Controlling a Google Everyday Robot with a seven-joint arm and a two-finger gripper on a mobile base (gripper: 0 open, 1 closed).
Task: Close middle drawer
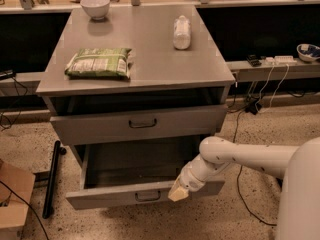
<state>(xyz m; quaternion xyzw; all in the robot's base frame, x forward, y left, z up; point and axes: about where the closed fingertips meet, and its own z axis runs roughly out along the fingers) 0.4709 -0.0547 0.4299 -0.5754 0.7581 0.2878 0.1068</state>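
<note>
Camera view. Arm [235, 156]: enters from right of cabinet [145, 54], forearm sloping down-left. Gripper [178, 193]: against front of middle drawer [105, 198], just right of its handle [147, 195]; fingers together in one wedge, holding nothing. Middle drawer: pulled well out below cabinet top, front facing camera, long axis left-right.

No legible text anywhere; green packet [98, 62] print unreadable; gripper [178, 192] at middle drawer [110, 196] front.
</note>
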